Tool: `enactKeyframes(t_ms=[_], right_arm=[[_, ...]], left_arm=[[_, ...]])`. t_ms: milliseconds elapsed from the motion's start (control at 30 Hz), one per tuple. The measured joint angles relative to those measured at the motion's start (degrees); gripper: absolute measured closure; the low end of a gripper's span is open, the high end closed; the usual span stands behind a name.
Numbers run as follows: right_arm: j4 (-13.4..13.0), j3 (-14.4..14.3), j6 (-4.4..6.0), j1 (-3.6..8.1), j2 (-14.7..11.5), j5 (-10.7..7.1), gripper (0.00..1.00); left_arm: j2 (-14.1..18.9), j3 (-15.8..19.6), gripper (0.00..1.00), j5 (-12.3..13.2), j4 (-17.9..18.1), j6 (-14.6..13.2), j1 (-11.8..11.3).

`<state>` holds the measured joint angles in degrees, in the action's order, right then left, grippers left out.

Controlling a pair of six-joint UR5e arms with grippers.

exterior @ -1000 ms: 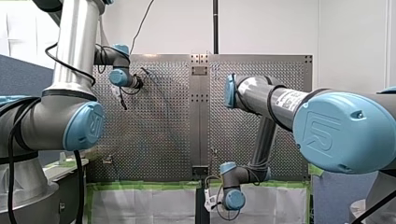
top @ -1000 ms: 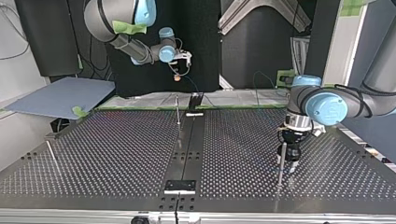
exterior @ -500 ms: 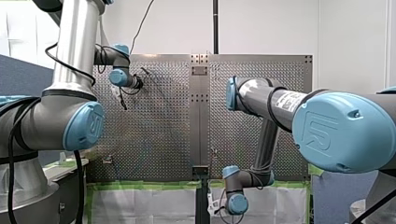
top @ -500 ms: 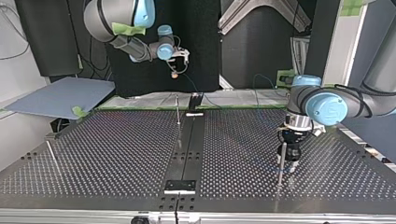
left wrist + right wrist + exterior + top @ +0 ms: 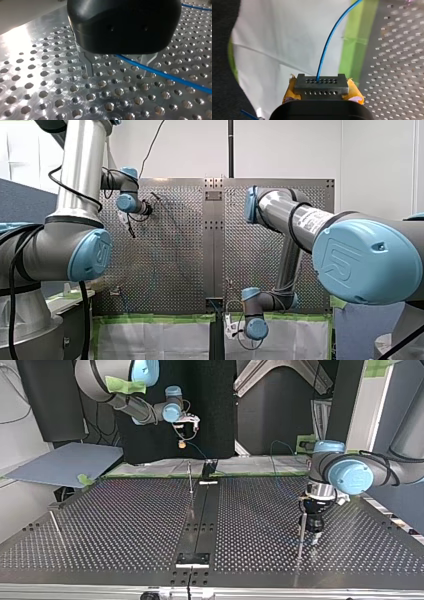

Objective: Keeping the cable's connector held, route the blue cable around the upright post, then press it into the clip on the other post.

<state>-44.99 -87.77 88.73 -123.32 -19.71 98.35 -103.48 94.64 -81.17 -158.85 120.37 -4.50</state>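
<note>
Firmly closed, the right tool [image 5: 322, 93] grips the grey connector [image 5: 321, 83] between its yellow pads [image 5: 355, 92]. The blue cable [image 5: 329, 42] rises out of the connector's holed face and curves away over a white sheet [image 5: 287, 37] and a strip of green tape [image 5: 352, 50] at the edge of the perforated worktop [image 5: 397, 62].

In the top view this tool hangs in the air behind and above the middle post [image 5: 190, 477], off the worktop's far edge. Its wrist is bent so that the tool points downward, and the forearm slants up toward that view's upper left.

The left tool [image 5: 119, 75] stands open, its metal fingers [image 5: 88, 66] apart and just above the worktop. The cable lies on the plate beneath it, running between the fingers and crossing the tip of one of them; whether it touches that finger cannot be told.

In the top view the left tool is well apart from the middle post, toward that view's right, just beside a thin post [image 5: 301, 532]. The arm's last joint points straight down, and the forearm comes in level from the right edge.
</note>
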Motion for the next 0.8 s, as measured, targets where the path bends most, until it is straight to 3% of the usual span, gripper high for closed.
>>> enactKeyframes(t_ms=[300,800], right_arm=[[-4.4,-4.7,-0.39,0.29,-4.7,0.18,1.00],[-7.5,-12.5,-0.98,0.70,-12.5,-0.44,1.00]], left_arm=[[0.0,0.0,0.09,-0.9,-0.4,0.2,-0.1],[0.0,0.0,0.09,-2.3,-1.7,1.6,-0.1]])
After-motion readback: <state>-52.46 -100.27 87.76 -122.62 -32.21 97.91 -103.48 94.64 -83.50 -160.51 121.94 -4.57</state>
